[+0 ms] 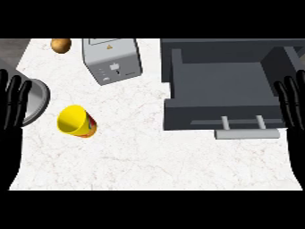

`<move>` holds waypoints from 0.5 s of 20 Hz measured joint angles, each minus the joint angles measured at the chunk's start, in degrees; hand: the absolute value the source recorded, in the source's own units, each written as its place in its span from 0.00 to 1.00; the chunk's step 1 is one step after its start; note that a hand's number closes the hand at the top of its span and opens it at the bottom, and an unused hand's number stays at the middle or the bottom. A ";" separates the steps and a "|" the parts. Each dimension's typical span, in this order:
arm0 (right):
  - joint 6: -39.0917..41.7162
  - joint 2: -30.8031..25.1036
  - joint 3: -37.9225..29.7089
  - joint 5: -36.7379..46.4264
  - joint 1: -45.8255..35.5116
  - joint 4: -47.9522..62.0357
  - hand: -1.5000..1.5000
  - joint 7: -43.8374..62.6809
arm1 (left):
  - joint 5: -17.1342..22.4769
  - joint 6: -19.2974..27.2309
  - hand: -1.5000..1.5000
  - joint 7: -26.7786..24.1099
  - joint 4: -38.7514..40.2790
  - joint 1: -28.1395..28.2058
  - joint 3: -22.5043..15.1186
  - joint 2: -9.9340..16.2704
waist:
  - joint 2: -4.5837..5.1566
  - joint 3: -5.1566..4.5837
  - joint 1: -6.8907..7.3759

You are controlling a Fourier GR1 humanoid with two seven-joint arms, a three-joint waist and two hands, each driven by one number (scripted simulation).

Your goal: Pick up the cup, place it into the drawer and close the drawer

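Head view: a yellow cup (76, 120) stands on the white desk (154, 161), left of centre, its open mouth tilted toward the viewer and a red-printed band round its lower wall. It looks light, rigid and smooth-sided, likely plastic, so it could slip; the surest hold would be a wrap round the mid-wall, below the rim. Just left of it stands a grey cylinder on a round base (37, 100), partly hidden. Farther back are a grey toaster (112, 60) and a potato (61, 45). The open grey drawer (221, 87), handle (246, 129) nearest, waits well apart on the right. The left hand (3, 112) and right hand (303, 109) rest at the edges, fingers straight, holding nothing.
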 measured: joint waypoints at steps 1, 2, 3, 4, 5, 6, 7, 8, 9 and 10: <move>-0.34 0.40 -0.13 0.29 -0.69 1.37 0.00 -0.69 | 0.47 -0.77 0.00 -0.74 0.59 0.36 0.15 0.23 | -0.42 -0.11 0.24; -0.11 0.38 -0.33 0.22 -0.21 1.44 0.00 -1.30 | 1.62 -1.65 0.00 -0.69 1.69 -0.56 1.02 0.84 | -0.74 -0.22 0.35; -0.02 0.12 -1.07 -0.16 -0.83 1.70 0.00 -1.12 | 3.20 -3.05 0.00 -0.95 2.74 -0.92 2.01 1.67 | -1.01 -0.29 0.47; -0.37 0.41 -0.75 0.32 -1.18 1.72 0.00 -0.81 | 4.66 -4.50 0.00 -1.04 2.99 -1.00 2.56 2.38 | -1.22 -0.35 0.58; -0.81 0.74 -0.40 0.76 -1.32 1.24 0.00 -0.23 | 5.73 -6.01 0.00 -1.97 3.69 -0.74 2.91 2.92 | -1.39 -0.40 0.66; -0.75 0.82 -0.43 0.70 -1.25 1.32 0.00 -0.38 | 8.02 -7.90 0.00 -2.07 4.82 -1.74 4.55 4.38 | -1.51 -0.45 0.69; 0.17 0.28 0.01 0.35 -0.97 1.70 0.00 0.58 | 10.43 -7.99 0.00 -0.27 5.99 -1.63 5.04 3.80 | -1.56 -0.49 0.73; 0.90 -0.21 0.38 -0.09 -1.15 1.93 0.00 2.10 | 12.66 -7.89 0.00 1.51 7.17 -2.05 5.74 3.45 | -1.59 -0.51 0.75; 1.80 -0.93 0.36 -0.91 -1.23 1.69 0.00 3.65 | 14.26 -8.09 0.00 2.42 8.36 -1.82 6.19 3.15 | -1.65 -0.54 0.75; 2.21 -1.21 0.42 -1.23 -1.73 2.25 0.00 4.67 | 16.23 -8.50 0.00 3.19 9.46 -1.84 7.33 3.33 | -1.70 -0.55 0.85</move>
